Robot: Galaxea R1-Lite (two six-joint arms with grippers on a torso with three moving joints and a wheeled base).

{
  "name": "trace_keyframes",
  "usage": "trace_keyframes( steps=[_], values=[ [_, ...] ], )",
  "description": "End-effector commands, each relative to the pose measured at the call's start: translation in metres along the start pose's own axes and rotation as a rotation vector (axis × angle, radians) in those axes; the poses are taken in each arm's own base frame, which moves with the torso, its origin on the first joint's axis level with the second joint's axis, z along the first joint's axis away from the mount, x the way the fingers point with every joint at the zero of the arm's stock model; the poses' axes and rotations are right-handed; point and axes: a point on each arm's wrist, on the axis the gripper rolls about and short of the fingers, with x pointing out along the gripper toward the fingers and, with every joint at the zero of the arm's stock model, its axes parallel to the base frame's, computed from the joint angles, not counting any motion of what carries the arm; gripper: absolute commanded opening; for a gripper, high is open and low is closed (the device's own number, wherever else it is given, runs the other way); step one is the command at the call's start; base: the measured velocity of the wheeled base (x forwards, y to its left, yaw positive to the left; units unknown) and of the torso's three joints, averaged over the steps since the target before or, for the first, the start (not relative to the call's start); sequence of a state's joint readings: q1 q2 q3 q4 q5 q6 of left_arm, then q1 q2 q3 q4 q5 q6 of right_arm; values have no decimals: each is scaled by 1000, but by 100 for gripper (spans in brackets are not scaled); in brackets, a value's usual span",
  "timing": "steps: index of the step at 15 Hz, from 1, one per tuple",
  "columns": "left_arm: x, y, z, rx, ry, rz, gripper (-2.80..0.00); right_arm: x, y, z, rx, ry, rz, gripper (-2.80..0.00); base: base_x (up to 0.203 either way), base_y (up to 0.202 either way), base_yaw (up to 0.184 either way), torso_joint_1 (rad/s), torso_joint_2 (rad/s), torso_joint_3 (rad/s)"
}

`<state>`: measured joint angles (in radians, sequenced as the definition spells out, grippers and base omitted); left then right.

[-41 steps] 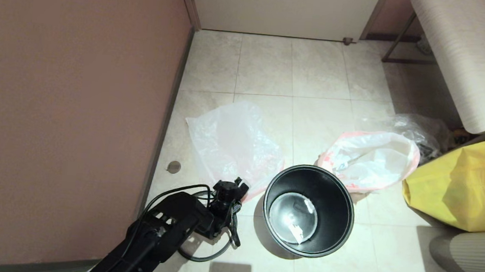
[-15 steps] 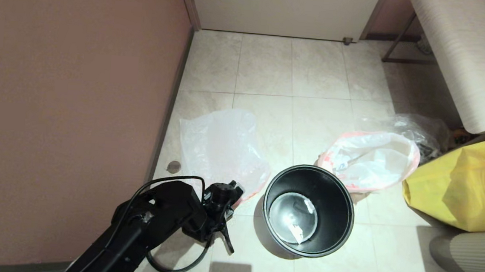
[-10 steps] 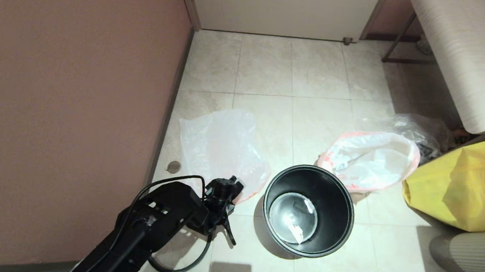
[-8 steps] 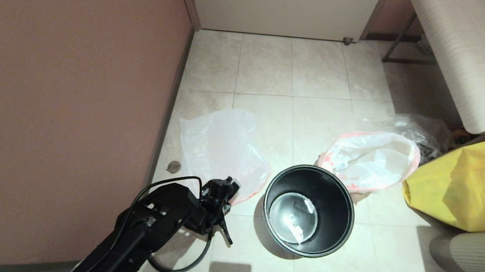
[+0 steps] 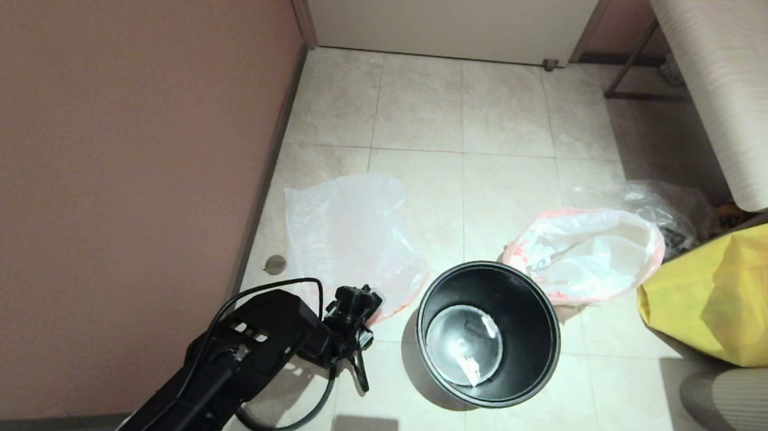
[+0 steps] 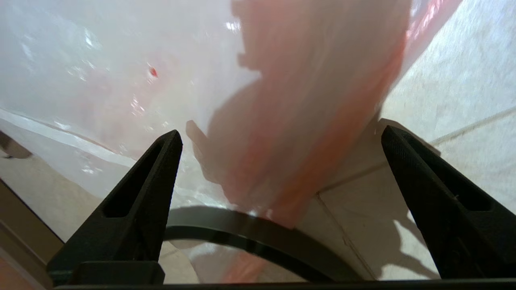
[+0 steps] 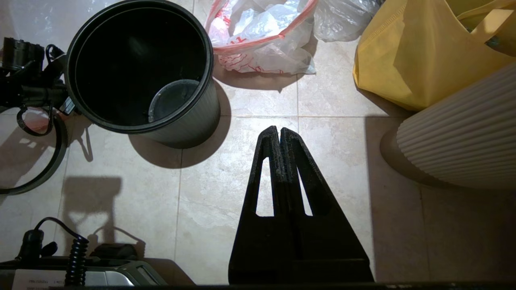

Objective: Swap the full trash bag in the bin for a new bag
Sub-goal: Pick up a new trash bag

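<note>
The bin is a round black bin standing unlined on the tiles, also seen in the right wrist view. A flat pink-rimmed new bag lies on the floor to its left. My left gripper is low at that bag's near pink edge, open; its jaws straddle the pink band without touching it. A bulging pink-rimmed full trash bag lies behind the bin to the right. My right gripper is shut on nothing above bare tile in front of the bin.
A brown wall runs along the left, with a floor drain beside it. A clear crumpled bag, a big yellow bag, a bench and a ribbed beige object crowd the right. My arm's black cable loops under the left gripper.
The new bag has slid a little toward the wall and lies flatter. My left gripper has drawn back leftward along its near edge. The bin and the other bags have not moved.
</note>
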<state>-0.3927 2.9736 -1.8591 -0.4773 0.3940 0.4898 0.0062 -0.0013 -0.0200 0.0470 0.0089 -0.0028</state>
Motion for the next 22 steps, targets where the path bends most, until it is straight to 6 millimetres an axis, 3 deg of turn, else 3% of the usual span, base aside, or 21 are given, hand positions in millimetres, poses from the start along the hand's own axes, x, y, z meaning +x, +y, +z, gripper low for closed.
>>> trace_keyframes(
  steps=[1,8,14,15,22],
  values=[
    [-1,6,7,-9,-9,5,0,0,0,0,0,2,2,-280,0,0,0,0,0,0],
    [7,-2,-3,-13,8,0,0,0,0,0,0,2,0,-280,0,0,0,0,0,0],
    [17,3,-12,-19,31,7,0,0,0,0,0,2,0,-280,0,0,0,0,0,0],
    [17,4,-13,-20,33,9,-280,0,0,0,0,2,0,-280,0,0,0,0,0,0],
    [19,3,-16,-20,35,10,-280,0,0,0,0,2,0,-280,0,0,0,0,0,0]
  ],
)
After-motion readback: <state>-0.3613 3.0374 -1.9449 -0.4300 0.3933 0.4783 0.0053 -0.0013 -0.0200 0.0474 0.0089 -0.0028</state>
